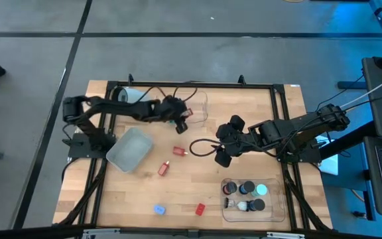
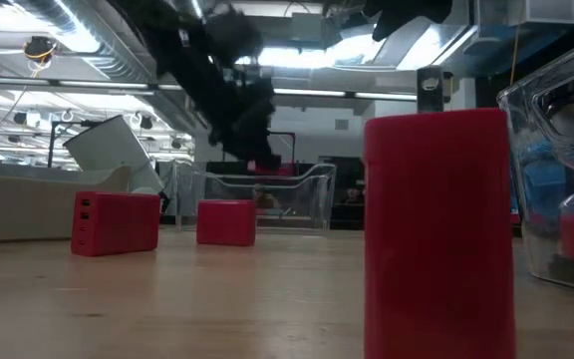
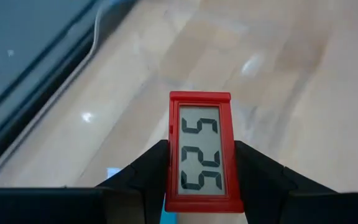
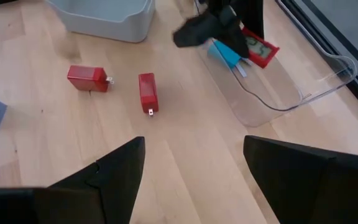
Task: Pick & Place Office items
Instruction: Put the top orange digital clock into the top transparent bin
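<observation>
My left gripper [image 1: 181, 119] is shut on a small red-framed display piece [image 3: 201, 152] reading 525, above the clear tray [image 1: 196, 106] near the table's far edge. My right gripper [image 1: 223, 154] hangs open over the table's middle and holds nothing. Two red blocks [image 1: 180, 151] [image 1: 164, 168] lie flat on the wood between the arms. A third red block [image 1: 199, 209] and a blue piece [image 1: 159, 209] lie near the near edge. Several hourglass sand timers sit in a second clear tray [image 1: 277, 211] at the near right. My left gripper pinches the red display piece between its two fingers [image 3: 151, 165], one on each long side of the frame [image 3: 174, 155]. The fingers come slanting down from the table's left. The piece is lifted clear over the clear tray [image 4: 278, 93], and a blue part [image 4: 225, 53] shows under it.
A grey-white tray [image 1: 130, 147] lies tilted at the table's left. A white cylinder [image 1: 128, 95] lies at the far left corner. A black cable [image 1: 201, 147] loops by my right gripper. A black frame [image 1: 280, 126] borders the table. Bare wood lies between the loose blocks.
</observation>
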Motion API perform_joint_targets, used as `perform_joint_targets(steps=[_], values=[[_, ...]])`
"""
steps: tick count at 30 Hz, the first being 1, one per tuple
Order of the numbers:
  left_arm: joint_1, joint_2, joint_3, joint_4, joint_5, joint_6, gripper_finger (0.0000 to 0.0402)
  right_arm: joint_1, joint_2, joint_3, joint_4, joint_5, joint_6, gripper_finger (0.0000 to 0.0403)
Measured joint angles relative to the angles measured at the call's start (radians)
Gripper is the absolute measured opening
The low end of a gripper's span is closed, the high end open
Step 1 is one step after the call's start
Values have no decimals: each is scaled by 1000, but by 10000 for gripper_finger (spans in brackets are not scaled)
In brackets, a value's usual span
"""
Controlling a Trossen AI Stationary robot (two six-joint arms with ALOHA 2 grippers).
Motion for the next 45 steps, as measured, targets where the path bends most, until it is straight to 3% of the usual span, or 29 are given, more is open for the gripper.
perform_joint_targets(steps=[9, 19, 22, 33, 45], values=[[101, 128, 1, 25, 146, -35, 155, 0, 0, 0, -1, 1, -20, 276], [151, 136, 2, 17, 242, -30, 156, 0, 0, 0, -2, 4, -39, 276], [166, 135, 2, 18, 246, -64, 156, 0, 0, 0, -2, 4, -46, 276], [191, 135, 2, 33, 178, -415, 157, 0, 0, 0, -2, 3, -48, 276], [189, 187, 2, 32, 159, -513, 157, 0, 0, 0, -2, 3, -48, 276]])
